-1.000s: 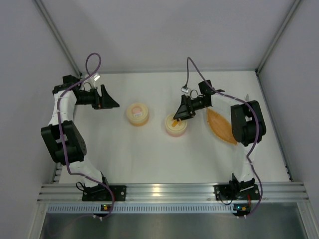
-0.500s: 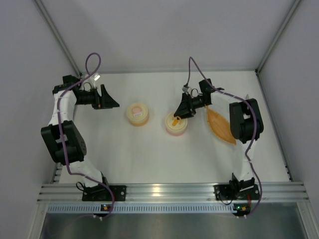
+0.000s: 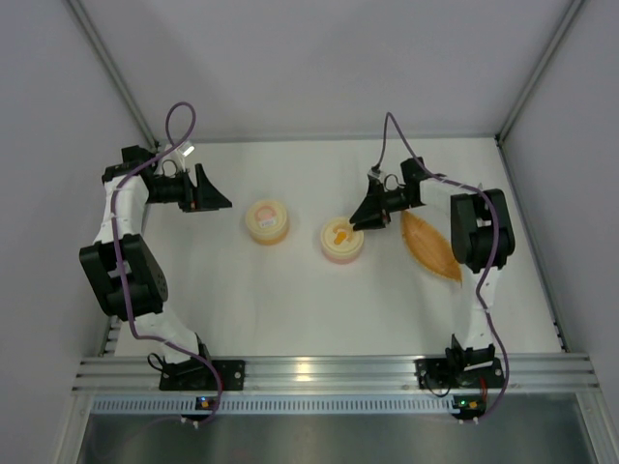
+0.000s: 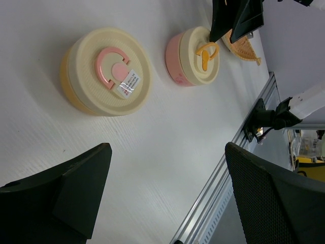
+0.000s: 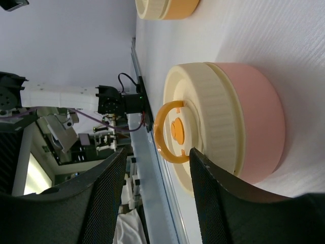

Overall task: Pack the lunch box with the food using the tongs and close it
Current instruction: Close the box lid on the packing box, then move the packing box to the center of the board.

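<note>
Right arm hovers at the lidded lunch box

From above: pink lunch box (image 3: 341, 242) sits mid-tabletop (image 3: 290, 300). Left wrist: left fingers (image 4: 61, 198) spread, empty. Right wrist: right fingers (image 5: 218, 193) apart, empty, beside the orange ring handle (image 5: 163, 133), which looks light, rigid and the place to grip.

Two round lidded containers (image 3: 267, 220) (image 3: 341, 241), one orange boat-shaped tray (image 3: 429, 246), two robot arms (image 3: 121, 261) (image 3: 481, 232).
</note>
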You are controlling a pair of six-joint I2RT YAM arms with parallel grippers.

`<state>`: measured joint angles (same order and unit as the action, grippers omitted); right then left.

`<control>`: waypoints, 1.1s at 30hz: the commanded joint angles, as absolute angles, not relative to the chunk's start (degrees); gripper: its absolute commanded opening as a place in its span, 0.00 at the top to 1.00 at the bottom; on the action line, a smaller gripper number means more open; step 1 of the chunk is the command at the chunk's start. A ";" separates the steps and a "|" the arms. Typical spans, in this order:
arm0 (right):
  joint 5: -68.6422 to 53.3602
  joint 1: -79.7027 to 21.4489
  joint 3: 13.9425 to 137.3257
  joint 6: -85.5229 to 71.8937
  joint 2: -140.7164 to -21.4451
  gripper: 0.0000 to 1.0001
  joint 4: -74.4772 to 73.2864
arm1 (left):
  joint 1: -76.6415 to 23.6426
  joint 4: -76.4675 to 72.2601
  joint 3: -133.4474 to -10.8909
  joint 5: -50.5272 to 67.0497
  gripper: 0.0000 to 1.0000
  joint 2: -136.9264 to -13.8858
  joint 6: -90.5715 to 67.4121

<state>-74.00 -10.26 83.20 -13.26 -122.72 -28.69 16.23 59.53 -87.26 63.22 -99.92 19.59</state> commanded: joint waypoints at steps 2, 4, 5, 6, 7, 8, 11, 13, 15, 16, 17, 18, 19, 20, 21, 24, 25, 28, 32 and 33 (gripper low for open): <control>-72.60 -9.06 83.32 -12.13 -119.62 0.48 -26.19 | 16.35 58.27 -87.36 65.57 0.02 -100.11 20.48; -71.28 -8.18 84.54 -11.52 -118.13 0.56 -26.45 | 16.35 58.10 -87.28 65.22 0.02 -99.76 20.74; -71.37 -7.91 85.51 -10.64 -117.86 0.60 -28.37 | 16.26 58.18 -87.28 65.13 0.02 -99.67 20.66; -71.37 -7.82 87.87 -8.37 -117.43 0.66 -30.04 | 16.26 58.10 -87.28 65.04 0.02 -99.67 20.74; -71.45 -7.91 89.02 -7.31 -117.25 0.70 -31.62 | 16.35 58.18 -87.28 65.13 0.02 -99.67 20.83; -71.28 -8.08 89.90 -6.77 -116.90 0.73 -33.21 | 16.35 58.18 -87.45 65.13 0.02 -99.84 20.83; -70.05 -9.22 91.23 -4.84 -114.70 0.82 -34.45 | 16.35 58.62 -87.89 65.04 0.02 -100.02 21.01; -69.70 -10.45 91.32 -3.35 -113.64 0.87 -36.03 | 16.17 58.54 -88.50 64.86 0.02 -100.19 20.92; -69.44 -11.86 91.49 -1.07 -113.47 0.90 -38.74 | 16.35 58.10 -88.77 64.95 0.02 -100.46 20.31; -69.09 -12.47 91.58 -0.53 -113.64 0.91 -39.54 | 16.35 57.83 -88.86 64.95 0.02 -100.63 19.95; -68.47 -12.92 91.58 -0.53 -113.82 0.91 -40.25 | 16.35 57.40 -88.77 64.86 0.02 -100.72 19.60; -68.03 -13.88 91.41 1.56 -114.25 0.92 -40.69 | 16.35 56.61 -88.68 64.86 0.02 -100.81 18.82; -67.51 -14.15 91.41 2.02 -114.52 0.92 -41.74 | 16.35 56.34 -88.68 64.95 0.02 -100.98 18.55; -66.80 -14.59 91.58 2.63 -114.87 0.92 -42.36 | 16.35 56.16 -88.68 65.04 0.02 -101.07 18.37; -66.62 -15.37 91.84 4.03 -115.66 0.92 -43.06 | 16.35 55.64 -88.68 64.95 0.02 -101.16 18.02; -65.92 -16.87 92.37 5.00 -117.06 0.93 -44.56 | 16.35 55.02 -88.51 64.69 0.02 -101.25 17.40; -65.66 -17.14 92.55 5.18 -117.42 0.93 -44.82 | 16.35 54.76 -88.51 64.60 0.02 -101.25 17.32; -64.25 -18.02 93.25 5.97 -119.44 0.94 -45.44 | 16.35 55.19 -88.68 63.99 0.02 -101.51 17.66; -61.80 -18.11 94.13 6.59 -121.98 0.95 -45.44 | 16.35 55.55 -89.12 63.81 0.02 -102.04 18.02; -61.44 -18.11 94.22 6.42 -122.25 0.96 -45.35 | 16.35 55.55 -89.21 63.81 0.02 -102.04 17.84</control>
<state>-63.26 -17.63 91.33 4.12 -120.86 -43.55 16.23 56.95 -87.26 62.92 -101.84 17.50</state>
